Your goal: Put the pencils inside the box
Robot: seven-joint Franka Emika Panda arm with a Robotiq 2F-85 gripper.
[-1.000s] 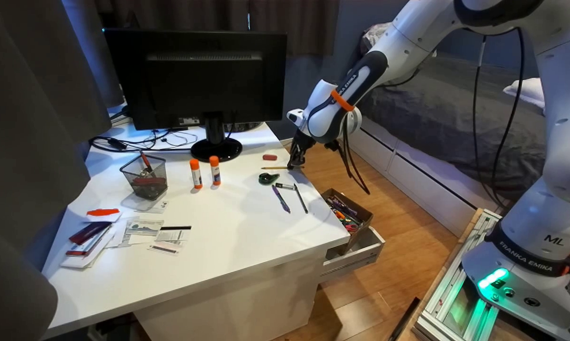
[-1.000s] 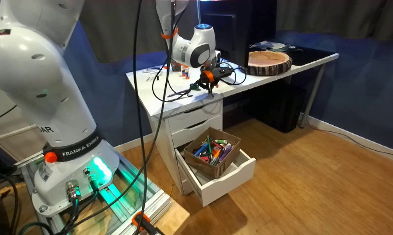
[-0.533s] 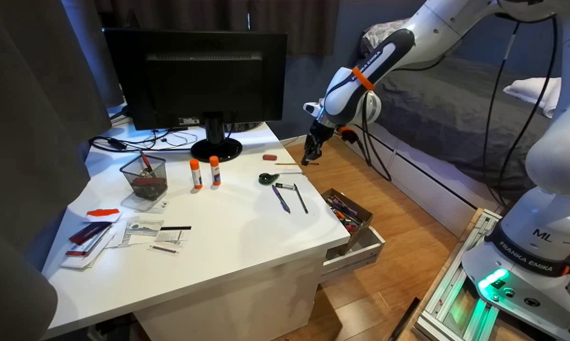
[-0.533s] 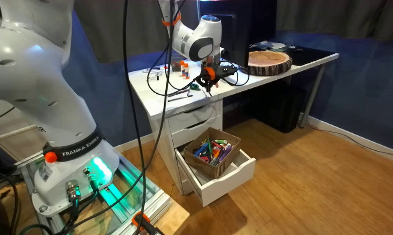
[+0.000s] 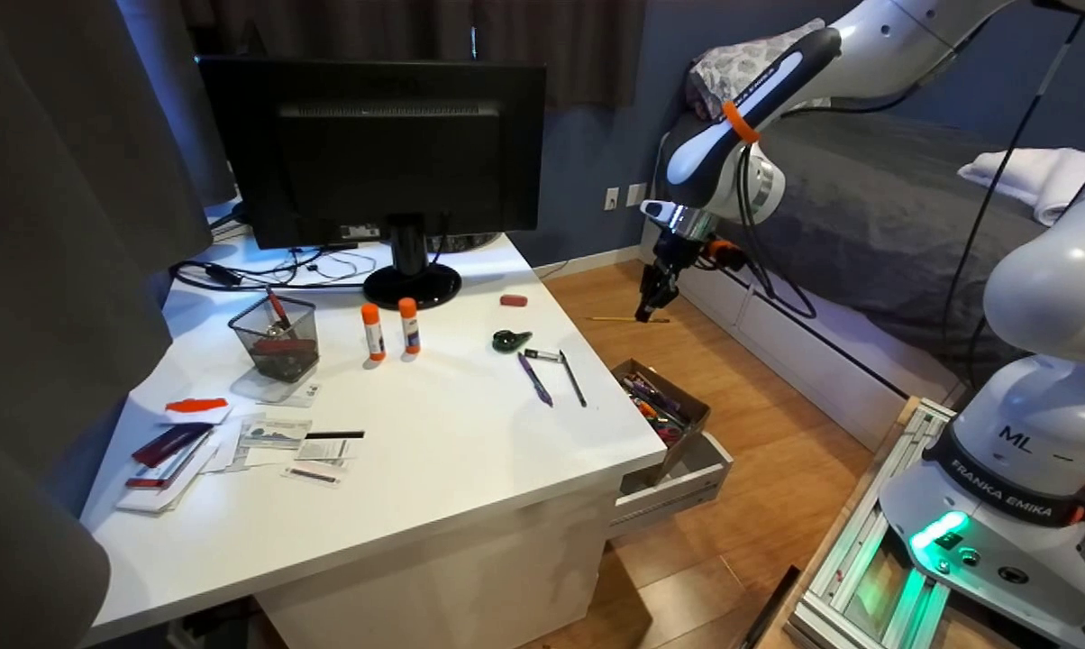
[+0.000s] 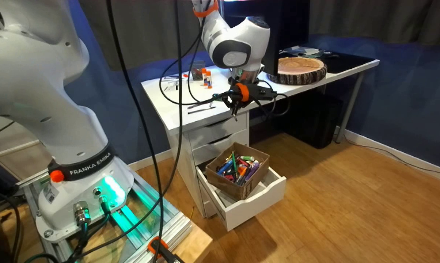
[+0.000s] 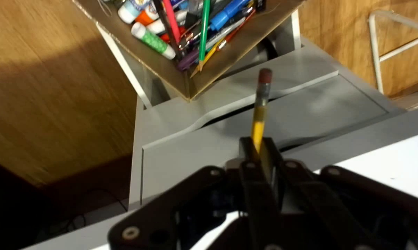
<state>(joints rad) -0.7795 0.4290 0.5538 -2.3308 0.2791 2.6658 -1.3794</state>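
The gripper (image 7: 257, 146) clamps a yellow pencil (image 7: 260, 111), likely light, stiff and slightly slick, probably best pinched firmly at mid-shaft.

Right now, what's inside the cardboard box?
I see a green pencil, a yellow pencil, a blue marker, a green tube and more piled in the box; whatever lies beneath is covered.

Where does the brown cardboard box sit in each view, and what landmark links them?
In an exterior view: box, lower right of centre, partly behind the edge of the white desk.
In an exterior view: box, just right of and below centre.
In the wrist view: box, top middle, cut off by the upper edge.
Shared landmark: the open white drawer holding it.
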